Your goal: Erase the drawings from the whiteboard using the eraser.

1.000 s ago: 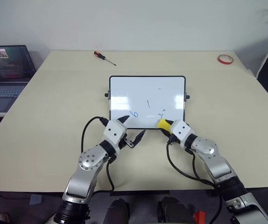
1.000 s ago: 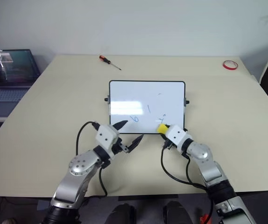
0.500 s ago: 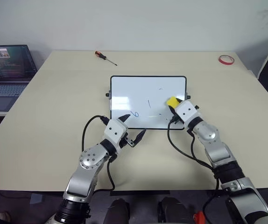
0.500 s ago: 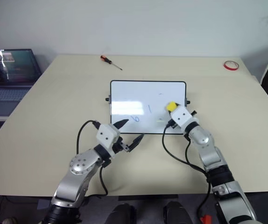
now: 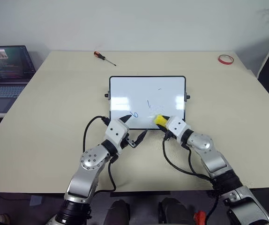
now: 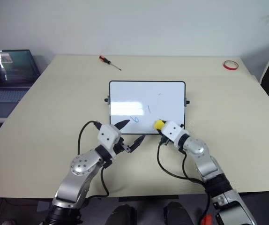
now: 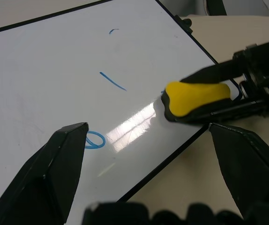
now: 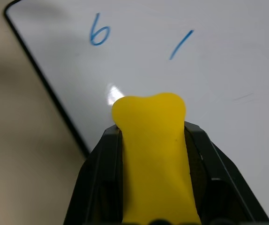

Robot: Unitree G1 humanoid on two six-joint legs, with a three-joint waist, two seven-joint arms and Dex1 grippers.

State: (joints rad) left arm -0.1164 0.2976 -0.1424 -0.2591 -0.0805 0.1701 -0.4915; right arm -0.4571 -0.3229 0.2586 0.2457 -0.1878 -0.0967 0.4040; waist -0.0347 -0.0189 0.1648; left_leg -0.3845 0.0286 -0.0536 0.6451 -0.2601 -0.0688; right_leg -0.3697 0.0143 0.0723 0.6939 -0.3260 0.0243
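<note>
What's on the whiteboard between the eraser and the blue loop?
Bare glossy whiteboard, no marks: the left wrist view shows clean surface between the eraser in the right gripper and the blue loop.

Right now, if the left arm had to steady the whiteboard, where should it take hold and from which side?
Probably the near long edge of the whiteboard, approached from the robot's side. The board lies flat with a thin black frame, and the left gripper already sits open at that edge, beside the eraser in the right gripper.

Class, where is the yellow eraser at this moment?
The yellow eraser is clamped in the right gripper at the whiteboard's near edge, right of the small blue loop.
</note>
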